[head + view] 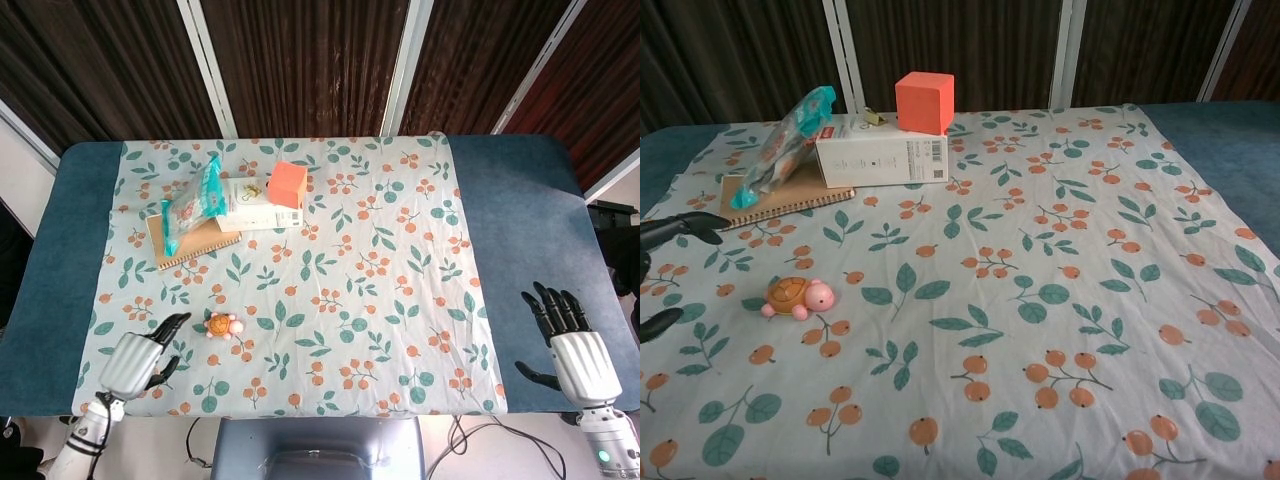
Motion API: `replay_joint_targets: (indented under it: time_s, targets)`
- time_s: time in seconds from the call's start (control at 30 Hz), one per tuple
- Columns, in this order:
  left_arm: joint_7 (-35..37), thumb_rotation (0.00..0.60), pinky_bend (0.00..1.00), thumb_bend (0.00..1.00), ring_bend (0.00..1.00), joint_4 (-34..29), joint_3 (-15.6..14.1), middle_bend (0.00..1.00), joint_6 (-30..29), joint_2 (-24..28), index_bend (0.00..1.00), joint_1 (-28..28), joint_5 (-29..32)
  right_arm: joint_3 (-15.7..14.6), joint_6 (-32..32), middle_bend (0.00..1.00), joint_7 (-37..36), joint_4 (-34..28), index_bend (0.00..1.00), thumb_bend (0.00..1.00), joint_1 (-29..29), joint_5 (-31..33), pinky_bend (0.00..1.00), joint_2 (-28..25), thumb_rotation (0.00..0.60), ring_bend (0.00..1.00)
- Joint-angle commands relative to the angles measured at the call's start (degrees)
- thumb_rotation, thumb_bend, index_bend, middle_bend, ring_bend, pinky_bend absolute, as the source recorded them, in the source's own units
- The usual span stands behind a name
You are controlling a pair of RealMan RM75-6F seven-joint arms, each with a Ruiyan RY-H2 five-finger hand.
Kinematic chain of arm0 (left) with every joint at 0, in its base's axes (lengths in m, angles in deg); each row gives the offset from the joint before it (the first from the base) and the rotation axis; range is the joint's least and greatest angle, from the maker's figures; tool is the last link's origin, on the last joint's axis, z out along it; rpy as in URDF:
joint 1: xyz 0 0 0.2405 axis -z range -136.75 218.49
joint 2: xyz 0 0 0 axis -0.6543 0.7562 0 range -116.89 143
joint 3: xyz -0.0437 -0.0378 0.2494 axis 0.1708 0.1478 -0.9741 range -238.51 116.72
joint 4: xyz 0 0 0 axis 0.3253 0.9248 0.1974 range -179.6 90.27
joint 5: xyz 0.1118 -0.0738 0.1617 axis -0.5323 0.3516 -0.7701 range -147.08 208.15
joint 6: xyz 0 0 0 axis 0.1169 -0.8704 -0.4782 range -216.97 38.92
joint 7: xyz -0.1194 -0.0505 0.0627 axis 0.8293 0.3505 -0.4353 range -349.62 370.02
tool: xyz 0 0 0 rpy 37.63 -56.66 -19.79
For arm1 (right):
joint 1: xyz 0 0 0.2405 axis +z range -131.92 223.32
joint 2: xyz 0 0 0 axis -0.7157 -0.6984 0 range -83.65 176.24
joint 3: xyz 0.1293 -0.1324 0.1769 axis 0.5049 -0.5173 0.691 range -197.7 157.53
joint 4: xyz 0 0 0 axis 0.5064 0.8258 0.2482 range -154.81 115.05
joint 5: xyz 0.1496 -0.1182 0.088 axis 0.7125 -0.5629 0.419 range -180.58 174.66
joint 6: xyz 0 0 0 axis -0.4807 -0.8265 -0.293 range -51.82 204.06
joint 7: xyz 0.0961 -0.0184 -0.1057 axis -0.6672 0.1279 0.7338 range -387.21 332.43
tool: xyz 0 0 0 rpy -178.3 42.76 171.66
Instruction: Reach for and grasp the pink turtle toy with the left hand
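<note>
The pink turtle toy (223, 325) with an orange shell lies on the floral cloth near the front left; it also shows in the chest view as a small turtle toy (798, 297). My left hand (137, 359) hovers just left of it, fingers apart and holding nothing, a short gap from the toy. Only its dark fingertips (680, 228) reach into the chest view at the left edge. My right hand (572, 351) rests open at the front right, off the cloth, far from the toy.
At the back left a spiral notebook (190, 241) carries a teal snack bag (192, 201), next to a white box (255, 205) topped by an orange cube (286, 184). The floral cloth (380, 290) covers the blue table (520, 200).
</note>
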Motion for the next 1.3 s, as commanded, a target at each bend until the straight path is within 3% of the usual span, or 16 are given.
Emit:
replay_joint_targets:
  time_s: [0.03, 0.23, 0.5, 1.0, 1.1, 1.3]
  targets:
    - [-3.69, 0.600, 1.00, 0.38, 0.82, 3.89, 1.93, 0.22, 4.12, -4.63, 0.20, 3.15, 2.31, -0.07, 0.45, 0.00, -0.33, 0.12, 0.00, 0.19, 0.17, 0.08, 0.00, -0.09, 0.600, 0.00]
    - [-4.99, 0.600, 1.00, 0.38, 0.88, 6.74, 3.10, 0.22, 5.64, -8.30, 0.23, 5.81, 3.26, 0.08, 1.43, 0.00, -0.59, 0.23, 0.00, 0.19, 0.49, 0.85, 0.00, -0.27, 0.600, 0.00]
    - [-4.90, 0.600, 1.00, 0.38, 0.88, 9.43, 1.98, 0.24, 7.87, -10.65, 0.23, 7.36, 4.59, 0.34, 0.65, 0.00, -1.40, -0.07, 0.00, 0.19, 0.13, 1.07, 0.00, -0.93, 0.600, 0.00]
    - [-4.69, 0.600, 1.00, 0.38, 0.89, 15.06, 1.28, 0.34, 7.62, -13.64, 0.35, 8.44, 6.21, 0.41, 0.31, 0.00, -1.46, -0.45, 0.00, 0.19, -0.25, 1.31, 0.00, -1.43, 0.600, 0.00]
    - [-3.59, 0.600, 1.00, 0.38, 0.89, 16.01, 1.09, 0.40, 7.89, -13.78, 0.41, 8.88, 6.23, 0.40, 0.17, 0.00, -1.61, -0.59, 0.00, 0.19, -0.33, 1.26, 0.00, -1.57, 0.600, 0.00]
    - [-0.58, 0.600, 1.00, 0.38, 0.91, 19.84, 0.81, 0.62, 6.03, -15.59, 0.60, 9.21, 5.58, 0.58, -0.18, 0.00, -1.75, -0.59, 0.00, 0.19, -0.50, 1.37, 0.00, -1.72, 0.600, 0.00]
